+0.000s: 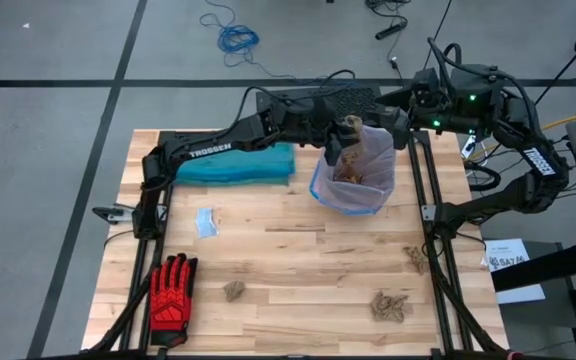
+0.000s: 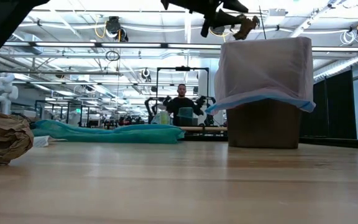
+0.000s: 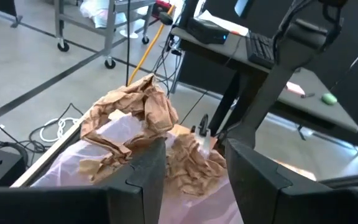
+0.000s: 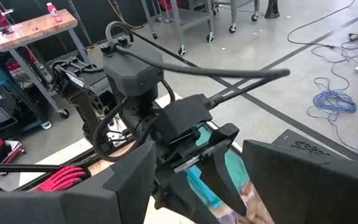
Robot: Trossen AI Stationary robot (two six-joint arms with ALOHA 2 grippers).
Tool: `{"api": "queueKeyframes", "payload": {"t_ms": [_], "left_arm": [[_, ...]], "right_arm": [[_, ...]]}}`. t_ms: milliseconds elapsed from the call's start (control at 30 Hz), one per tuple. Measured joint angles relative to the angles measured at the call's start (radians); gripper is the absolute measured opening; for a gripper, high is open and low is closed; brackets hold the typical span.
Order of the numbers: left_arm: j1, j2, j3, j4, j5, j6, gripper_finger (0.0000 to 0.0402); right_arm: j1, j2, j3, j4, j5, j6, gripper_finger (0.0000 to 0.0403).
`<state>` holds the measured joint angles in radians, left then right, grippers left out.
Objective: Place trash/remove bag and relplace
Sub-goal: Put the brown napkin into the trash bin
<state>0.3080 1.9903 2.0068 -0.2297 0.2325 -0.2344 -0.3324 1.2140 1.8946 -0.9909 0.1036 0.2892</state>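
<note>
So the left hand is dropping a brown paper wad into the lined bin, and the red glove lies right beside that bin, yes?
Not quite. The left hand is over the lined bin with a brown paper wad, but the red glove lies far from it, at the table's near-left corner. The high view shows this.

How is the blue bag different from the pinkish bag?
The teal-blue bag lies flat on the table; the pale pink bag stands up, lining a bin. The teal-blue bag is solid-coloured; the pink bag is see-through. The pink bag holds crumpled brown paper wads; no trash shows on the teal-blue one. Both sit near the table's far edge, and both look like thin plastic.
</note>
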Motion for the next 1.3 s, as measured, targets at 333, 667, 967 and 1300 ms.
{"api": "queueKeyframes", "payload": {"t_ms": [333,667,967,1300], "left_arm": [[0.0,0.0,0.0,-0.179,0.0,0.119,0.0162],[0.044,-0.104,0.019,-0.275,0.022,0.126,0.0162],[0.137,-0.278,0.023,-0.534,0.022,0.214,0.0075],[0.189,-0.372,-0.061,-0.684,0.022,0.24,0.0002]], "right_arm": [[0.0,0.0,0.0,0.0,-0.002,-0.006,0.0233],[0.001,-0.008,0.0,-0.03,-0.302,-0.101,0.0233],[0.126,0.002,-0.02,-0.372,-0.314,-0.061,0.0139],[0.382,-0.057,-0.213,-0.467,-0.146,0.136,0.0003]]}}
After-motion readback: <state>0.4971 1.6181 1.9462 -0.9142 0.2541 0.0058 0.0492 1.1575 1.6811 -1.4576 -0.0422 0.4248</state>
